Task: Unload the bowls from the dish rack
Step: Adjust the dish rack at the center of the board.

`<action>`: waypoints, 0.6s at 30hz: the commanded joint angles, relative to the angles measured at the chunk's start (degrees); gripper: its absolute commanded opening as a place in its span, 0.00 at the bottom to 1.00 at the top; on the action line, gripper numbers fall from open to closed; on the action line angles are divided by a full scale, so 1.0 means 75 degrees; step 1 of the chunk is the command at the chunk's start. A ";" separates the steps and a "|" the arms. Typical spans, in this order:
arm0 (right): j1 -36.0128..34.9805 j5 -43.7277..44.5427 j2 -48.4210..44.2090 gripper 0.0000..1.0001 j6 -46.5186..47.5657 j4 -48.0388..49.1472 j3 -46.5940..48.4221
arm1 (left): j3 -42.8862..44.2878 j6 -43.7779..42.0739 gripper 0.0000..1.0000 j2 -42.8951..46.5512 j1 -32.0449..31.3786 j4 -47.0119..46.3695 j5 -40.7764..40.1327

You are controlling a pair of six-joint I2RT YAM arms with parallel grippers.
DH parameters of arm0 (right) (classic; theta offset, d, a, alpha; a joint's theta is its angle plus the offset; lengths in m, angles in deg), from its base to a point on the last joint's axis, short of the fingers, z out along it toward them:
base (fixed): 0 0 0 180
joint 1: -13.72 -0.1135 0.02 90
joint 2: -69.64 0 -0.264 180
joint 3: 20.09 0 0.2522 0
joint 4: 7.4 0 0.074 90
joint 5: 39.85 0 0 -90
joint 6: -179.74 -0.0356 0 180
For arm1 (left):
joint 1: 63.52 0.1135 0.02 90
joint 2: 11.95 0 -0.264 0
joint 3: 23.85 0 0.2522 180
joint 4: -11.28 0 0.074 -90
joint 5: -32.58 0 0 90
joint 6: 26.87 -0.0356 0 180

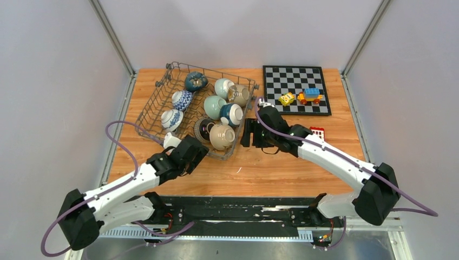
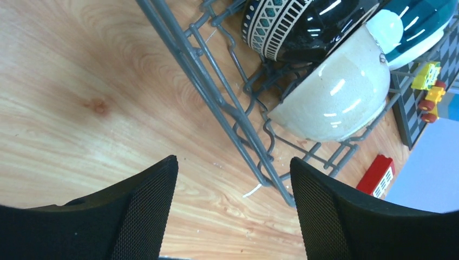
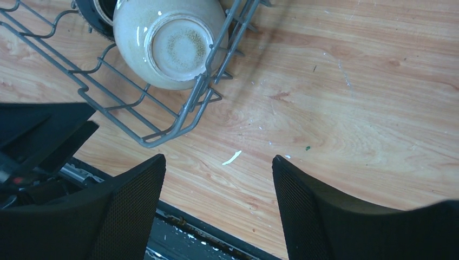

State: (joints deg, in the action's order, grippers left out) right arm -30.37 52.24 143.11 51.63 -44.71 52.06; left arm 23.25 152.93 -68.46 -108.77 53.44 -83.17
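The bowls [image 1: 215, 106] sit in the dish rack [image 1: 151, 103], at 11 o'clock from the table's middle. The beige bowl [image 1: 222, 136] leans in its near-right corner (closest to both arms). Your left gripper [image 2: 233, 168] stands wide and empty at that bowl's 8 o'clock. The right gripper [image 3: 219, 162], equally wide and empty, waits at 3 o'clock. Pinch the rim from above and lift straight to clear the prongs.

The grey wire dish rack [image 1: 153, 101] sits angled on the wooden surface, holding bowls tipped among its prongs. A dark teal bowl [image 1: 196, 81] lies at the far end and a blue-and-white bowl [image 1: 182, 99] along the left side. A black patterned bowl [image 1: 205, 129] and a cream bowl [image 1: 222, 136] touch at the near corner.
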 commanded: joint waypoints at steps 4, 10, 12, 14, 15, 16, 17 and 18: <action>0.0110 0.0526 0.0972 0.74 0.0339 -0.0212 0.0988 | 0.0158 -0.3098 0.87 0.1486 -0.0071 0.0673 0.0186; 0.0395 0.0529 0.2154 0.63 0.0833 -0.0211 0.1940 | 0.0460 -0.5546 0.89 0.2242 -0.0071 0.0284 0.0541; 0.0446 0.0519 0.2457 0.58 0.0903 -0.0211 0.2111 | 0.0677 -0.5992 0.89 0.2305 -0.0069 0.0425 0.0487; 0.0461 0.0527 0.2741 0.56 0.0942 -0.0231 0.2270 | 0.0839 -0.6330 0.89 0.2351 -0.0072 0.0621 0.0310; 0.0465 0.0515 0.2879 0.55 0.0959 -0.0253 0.2356 | 0.0888 -0.6443 0.89 0.2384 -0.0072 0.0704 0.0190; 0.0465 0.0469 0.3015 0.55 0.0981 -0.0258 0.2459 | 0.0916 -0.6531 0.89 0.2425 -0.0066 0.0768 0.0088; 0.0465 0.0451 0.3185 0.54 0.0984 -0.0269 0.2539 | 0.0921 -0.6606 0.89 0.2472 -0.0068 0.0809 0.0037; 0.0465 0.0449 0.3315 0.54 0.0979 -0.0270 0.2634 | 0.0905 -0.6635 0.89 0.2541 -0.0071 0.0813 -0.0005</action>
State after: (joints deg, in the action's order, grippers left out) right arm -27.38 55.12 164.75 57.53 -45.26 68.54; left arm 28.83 110.06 -50.97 -108.77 57.26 -80.68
